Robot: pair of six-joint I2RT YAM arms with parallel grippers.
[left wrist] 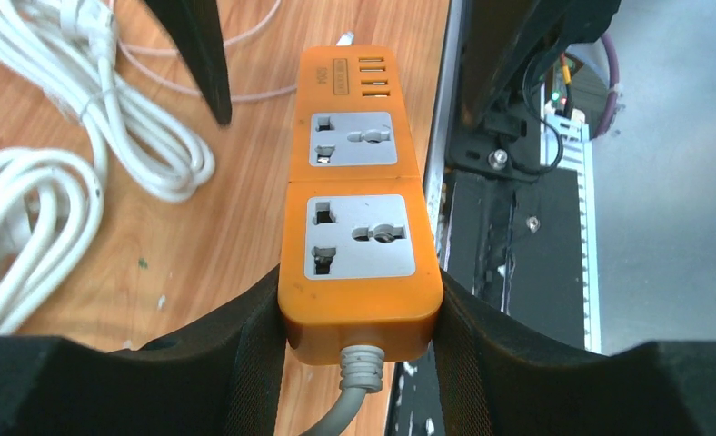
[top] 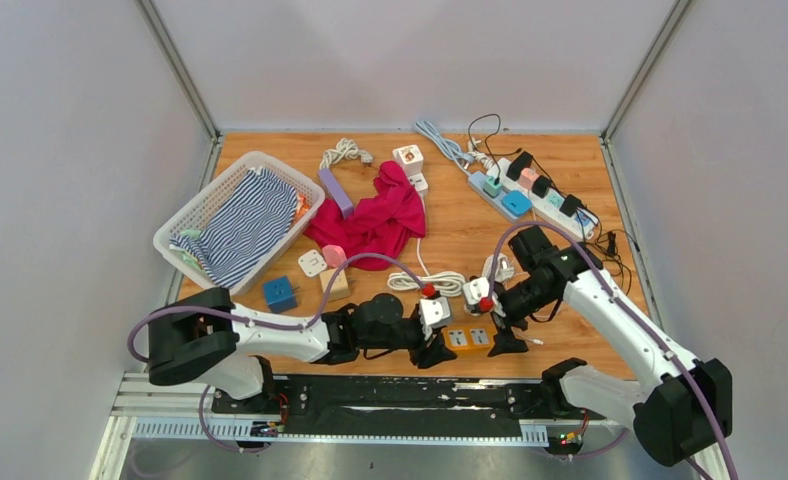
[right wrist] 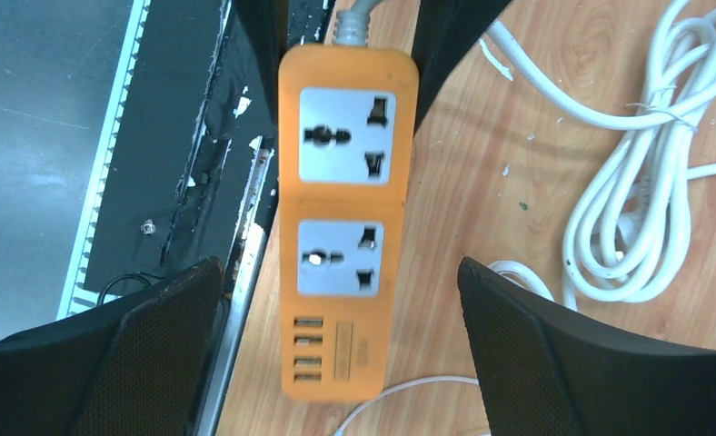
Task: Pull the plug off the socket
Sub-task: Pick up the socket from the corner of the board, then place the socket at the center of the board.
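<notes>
An orange power strip (top: 470, 338) (left wrist: 359, 182) (right wrist: 345, 227) is held up above the table's near edge. Its two grey sockets and its USB ports are all empty. My left gripper (top: 435, 345) (left wrist: 362, 300) is shut on the strip's grey-cable end, with a pad pressed against each side. My right gripper (top: 503, 330) (right wrist: 341, 300) stands wide open over the USB end, both fingers well clear of the strip. A thin white cable (right wrist: 409, 386) curves just past that end, and its small plug tip (left wrist: 345, 38) lies loose on the wood, touching no port.
Coiled white cables (top: 440, 283) (right wrist: 627, 218) (left wrist: 82, 163) lie just beyond the strip. The black base rail (top: 400, 390) runs right beside it, off the table edge. Farther back are a blue adapter (top: 280, 293), a basket (top: 185, 215), a red cloth (top: 380, 215) and a white loaded power strip (top: 540, 190).
</notes>
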